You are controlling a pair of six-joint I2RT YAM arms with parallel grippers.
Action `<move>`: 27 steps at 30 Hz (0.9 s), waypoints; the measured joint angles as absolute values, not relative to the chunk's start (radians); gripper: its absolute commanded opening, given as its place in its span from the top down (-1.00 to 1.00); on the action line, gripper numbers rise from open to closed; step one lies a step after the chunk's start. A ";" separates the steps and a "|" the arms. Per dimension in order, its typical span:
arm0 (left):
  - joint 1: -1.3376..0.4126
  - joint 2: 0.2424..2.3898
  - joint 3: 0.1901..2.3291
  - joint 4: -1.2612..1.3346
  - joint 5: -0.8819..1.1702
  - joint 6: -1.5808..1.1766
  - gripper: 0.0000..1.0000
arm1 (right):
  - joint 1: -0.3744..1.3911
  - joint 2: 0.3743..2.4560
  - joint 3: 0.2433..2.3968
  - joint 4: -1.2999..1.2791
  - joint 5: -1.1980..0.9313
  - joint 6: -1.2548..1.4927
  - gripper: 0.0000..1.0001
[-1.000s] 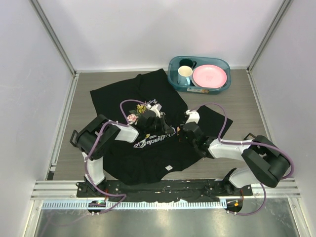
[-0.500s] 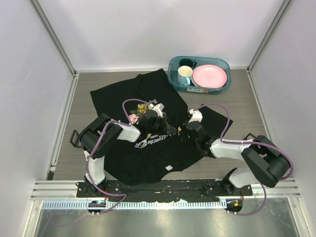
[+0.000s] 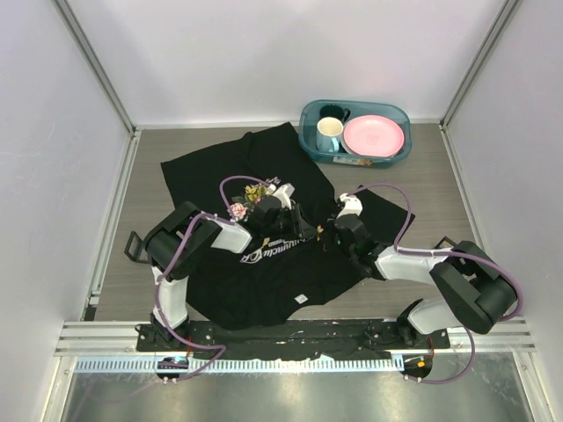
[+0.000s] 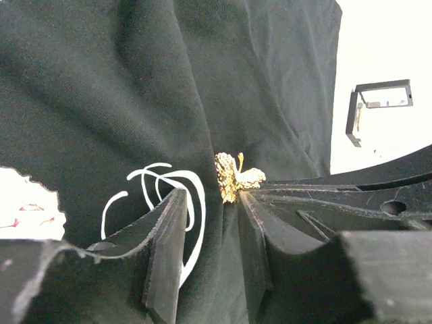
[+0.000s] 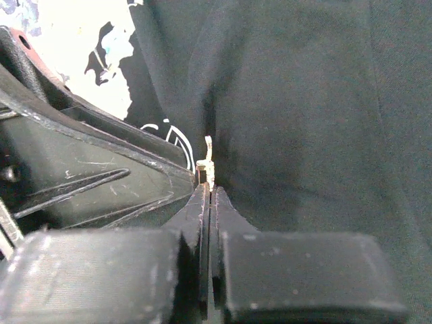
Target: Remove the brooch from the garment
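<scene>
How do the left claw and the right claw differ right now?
The left claw stands open, with a gap over the garment; the right claw is pressed shut. The brooch sits at the right claw's tips, apparently pinched, but only beside the left claw's, unheld. Both meet at the same spot on the garment.

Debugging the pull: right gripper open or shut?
Shut: the right gripper shows no gap between fingers in its wrist view. The brooch edge is at the tips; held or not, cannot tell.
</scene>
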State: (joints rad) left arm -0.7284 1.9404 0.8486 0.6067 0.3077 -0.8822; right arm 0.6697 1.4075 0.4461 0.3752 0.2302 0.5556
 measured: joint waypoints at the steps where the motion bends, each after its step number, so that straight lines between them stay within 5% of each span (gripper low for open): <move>1: -0.729 1.945 0.850 0.612 0.309 -0.882 0.31 | 0.669 1.407 0.445 0.376 0.228 0.556 0.98; 27: -0.728 2.002 0.908 0.611 0.327 -0.890 0.44 | 0.644 1.422 0.442 0.403 0.187 0.546 0.98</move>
